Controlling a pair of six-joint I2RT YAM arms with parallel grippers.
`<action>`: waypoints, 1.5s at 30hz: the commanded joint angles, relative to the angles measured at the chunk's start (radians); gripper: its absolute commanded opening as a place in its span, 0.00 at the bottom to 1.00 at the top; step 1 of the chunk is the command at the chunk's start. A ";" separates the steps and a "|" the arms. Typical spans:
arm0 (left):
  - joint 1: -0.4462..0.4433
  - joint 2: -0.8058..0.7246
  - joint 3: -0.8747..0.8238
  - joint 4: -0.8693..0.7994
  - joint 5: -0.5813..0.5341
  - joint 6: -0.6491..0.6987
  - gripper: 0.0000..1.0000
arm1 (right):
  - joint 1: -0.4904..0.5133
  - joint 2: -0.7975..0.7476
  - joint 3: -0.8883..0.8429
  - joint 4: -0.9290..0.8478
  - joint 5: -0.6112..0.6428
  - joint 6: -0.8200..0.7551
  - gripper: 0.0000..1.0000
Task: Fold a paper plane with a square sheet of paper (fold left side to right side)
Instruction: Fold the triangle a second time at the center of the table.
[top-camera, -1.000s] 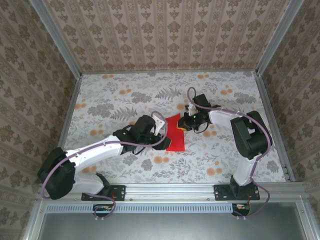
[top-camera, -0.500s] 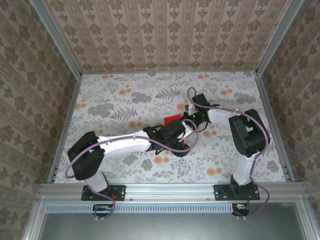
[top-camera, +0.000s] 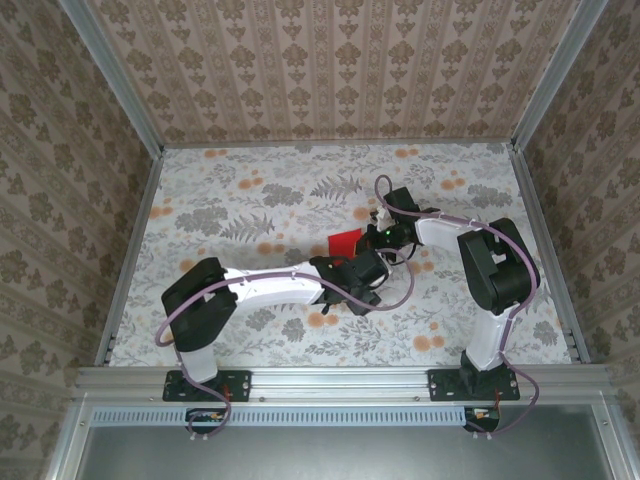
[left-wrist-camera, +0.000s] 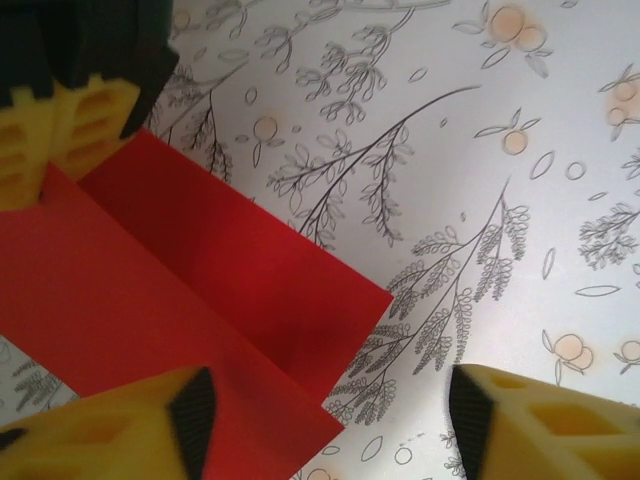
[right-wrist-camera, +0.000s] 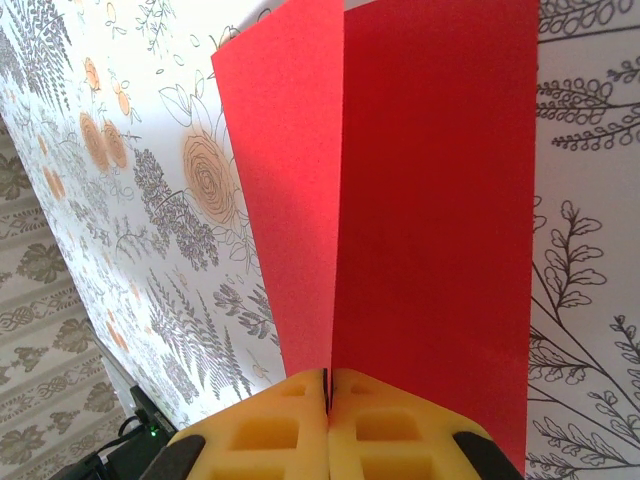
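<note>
Matt red paper (right-wrist-camera: 430, 200); floral cloth (left-wrist-camera: 480, 200)

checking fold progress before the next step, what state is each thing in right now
red paper: folded into two overlapping layers, one end pinched
right gripper: fingers shut on the paper's edge
left gripper: fingers open, straddling the paper's corner, holding nothing

In the top view, the far left and the far strip of the table (top-camera: 215, 190) lie open, and so does the near patch at lower right. The left arm (top-camera: 270, 287) slants across the near middle, and the right arm (top-camera: 445, 232) bars the right side. They crowd together at centre. There the left gripper (top-camera: 368, 283) hangs with fingers apart, beside the right gripper (top-camera: 378, 238) pinched on the sheet of paper (top-camera: 344, 241).
</note>
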 joint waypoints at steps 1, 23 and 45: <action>-0.003 0.008 0.034 -0.033 -0.040 0.013 0.46 | -0.002 0.013 0.033 -0.054 -0.013 -0.020 0.07; 0.211 -0.134 -0.170 0.244 0.462 -0.180 0.00 | -0.043 -0.172 0.010 -0.032 0.084 -0.067 0.50; 0.352 -0.158 -0.283 0.326 0.617 -0.285 0.00 | 0.120 -0.334 -0.351 0.002 0.238 0.018 0.03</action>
